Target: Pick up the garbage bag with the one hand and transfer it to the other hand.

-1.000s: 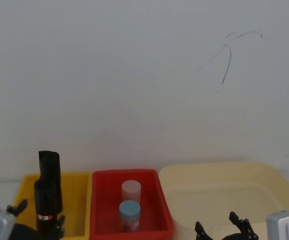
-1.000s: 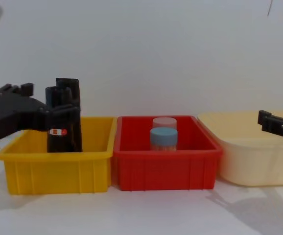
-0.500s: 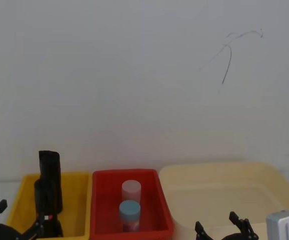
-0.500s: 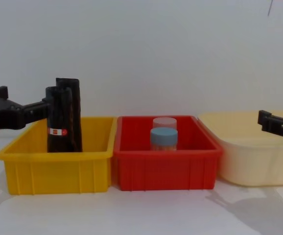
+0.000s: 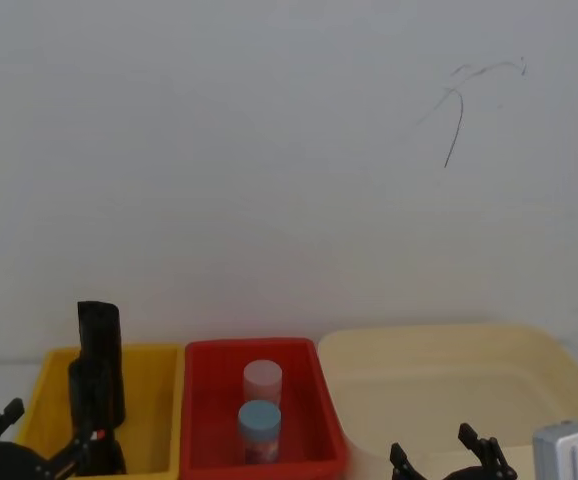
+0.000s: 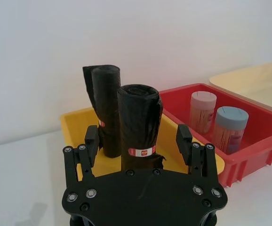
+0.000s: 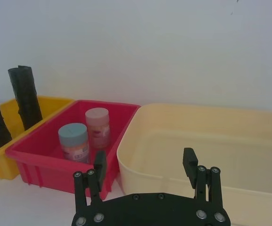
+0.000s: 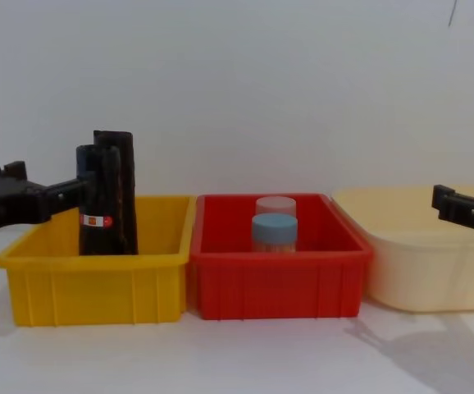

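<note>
The garbage bag [image 8: 96, 201], a black roll with a white-and-red sticker, stands upright in the yellow bin [image 8: 89, 287], with a second black roll [image 8: 120, 185] just behind it. My left gripper [image 8: 30, 187] is open at the bin's left side, one fingertip close to the garbage bag. In the left wrist view the garbage bag [image 6: 138, 117] stands just beyond the open left gripper [image 6: 137, 141], in line with the gap between the fingers. In the head view the left gripper [image 5: 41, 435] is at the bottom left beside the garbage bag [image 5: 89, 400]. My right gripper [image 8: 460, 207] hangs open over the cream tub.
A red bin [image 8: 278, 283] holding two jars [image 8: 275, 234] sits between the yellow bin and a large cream tub [image 8: 417, 263]. A white wall stands close behind the bins. Bare white table lies in front of them.
My left gripper has drawn back to the left from around the garbage bag, then eased slightly toward it. The bag stays upright in the bin. The right gripper has not moved.
</note>
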